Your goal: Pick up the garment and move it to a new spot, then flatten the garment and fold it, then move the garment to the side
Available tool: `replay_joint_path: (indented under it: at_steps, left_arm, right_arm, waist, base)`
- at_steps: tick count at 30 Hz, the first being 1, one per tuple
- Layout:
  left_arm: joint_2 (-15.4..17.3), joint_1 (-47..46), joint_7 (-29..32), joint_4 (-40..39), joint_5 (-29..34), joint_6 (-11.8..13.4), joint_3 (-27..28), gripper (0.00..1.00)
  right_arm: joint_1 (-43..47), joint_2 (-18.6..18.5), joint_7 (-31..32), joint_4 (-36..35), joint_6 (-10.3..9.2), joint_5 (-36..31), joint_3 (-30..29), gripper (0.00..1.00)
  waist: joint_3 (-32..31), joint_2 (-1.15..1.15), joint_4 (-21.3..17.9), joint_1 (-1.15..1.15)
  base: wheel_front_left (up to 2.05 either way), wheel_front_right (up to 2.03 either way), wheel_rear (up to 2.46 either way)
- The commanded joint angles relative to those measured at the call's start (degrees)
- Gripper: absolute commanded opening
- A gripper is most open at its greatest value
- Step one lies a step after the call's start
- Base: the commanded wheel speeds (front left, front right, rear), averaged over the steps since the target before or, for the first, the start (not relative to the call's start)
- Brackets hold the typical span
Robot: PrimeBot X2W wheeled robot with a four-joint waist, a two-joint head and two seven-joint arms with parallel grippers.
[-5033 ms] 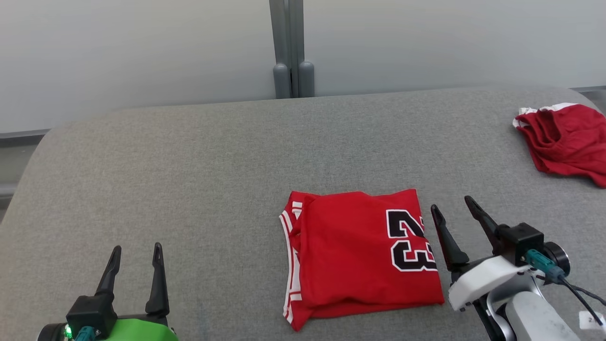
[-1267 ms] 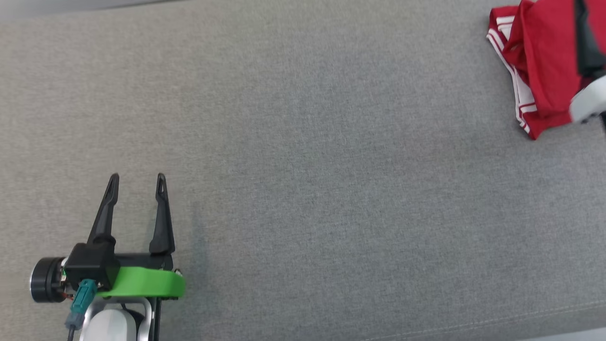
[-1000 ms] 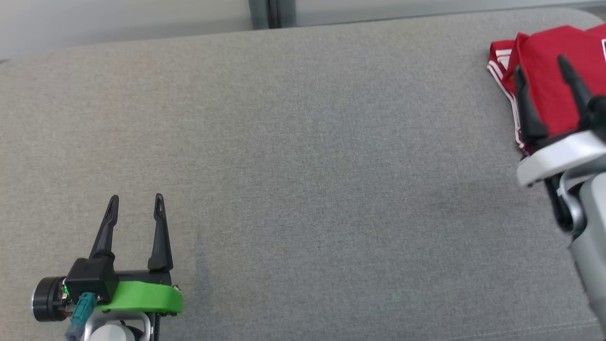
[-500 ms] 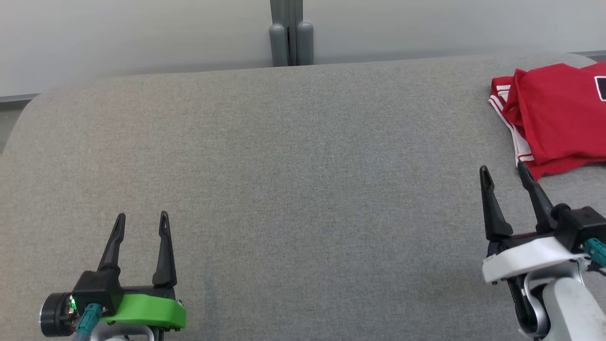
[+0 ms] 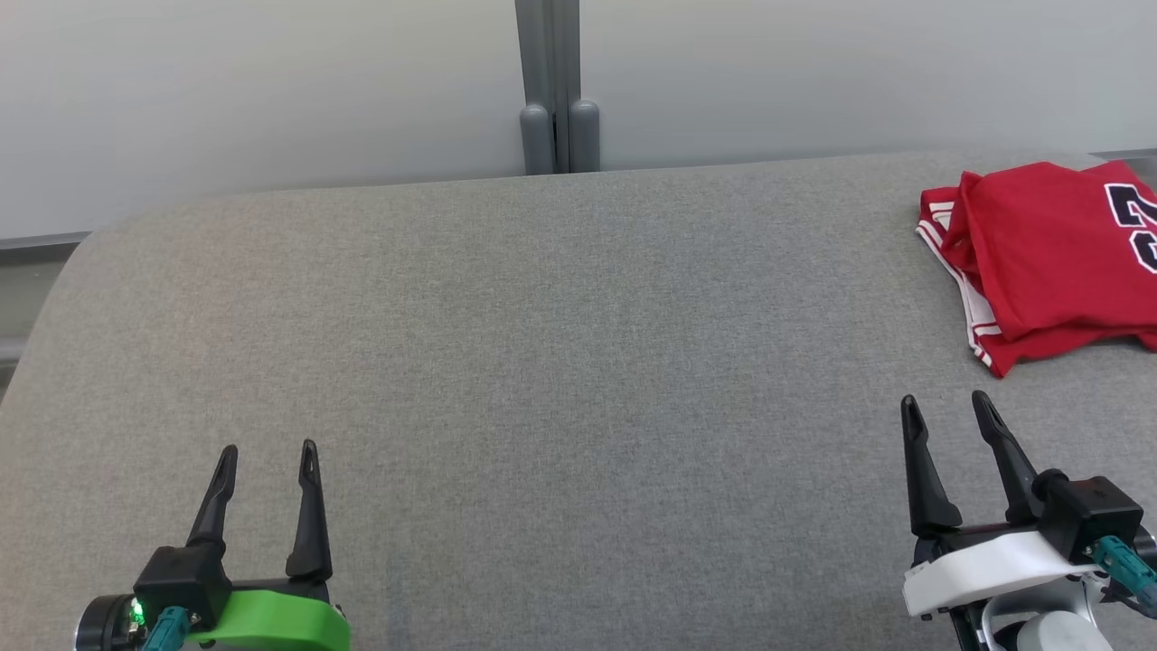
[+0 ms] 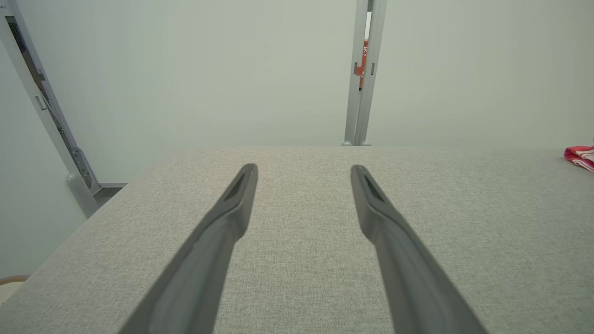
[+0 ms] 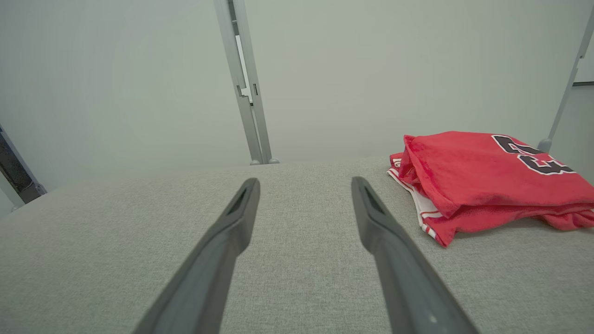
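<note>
The red jersey (image 5: 1039, 253) lies folded at the far right of the grey fabric-covered counter (image 5: 542, 362). It is a compact stack with white-striped trim along its left edge and black numerals on top. From this, the pick-up, flattening, folding and the move to the side all look done, and little or nothing seems left beyond a tidy-up of the slightly uneven lower layers. Both arms are clear of the cloth. The left end effector (image 5: 268, 448) hovers at the near left with its fingers spread wide and nothing between them. The right end effector (image 5: 945, 398) sits at the near right, equally wide and empty, with its tips near the jersey's near corner but apart from it. The jersey is close to the counter's rounded far right corner, and its right part runs out of the head view, so I cannot tell whether it overhangs that side. In the right wrist view its bottom layer spreads a little further right on the fabric. The far edge of the counter meets pale wall panels and a grey post (image 5: 559, 90), and the far left corner curves away. The whole middle and left of the counter is bare, giving either arm ample room to sweep or retreat.
</note>
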Motion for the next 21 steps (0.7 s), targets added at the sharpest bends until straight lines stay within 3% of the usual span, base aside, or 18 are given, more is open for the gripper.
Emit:
replay_joint_path:
  at_steps: [1,21]
  left_arm:
    - [0.0,0.8,0.0,0.2,-0.3,-0.2,0.3,1.00]
    - [-0.1,1.4,0.0,0.8,-0.6,-0.9,1.2,1.00]
  right_arm:
    - [0.7,0.0,-0.1,-0.3,-0.10,-0.7,-0.1,1.00]
    - [1.0,0.1,-0.1,0.3,-0.10,-0.6,0.5,1.00]
  waist:
    - [-0.1,0.00,0.0,0.01]
    - [-1.2,0.00,0.3,0.01]
  base:
    - [0.00,0.00,0.00]
    - [0.00,0.00,0.00]
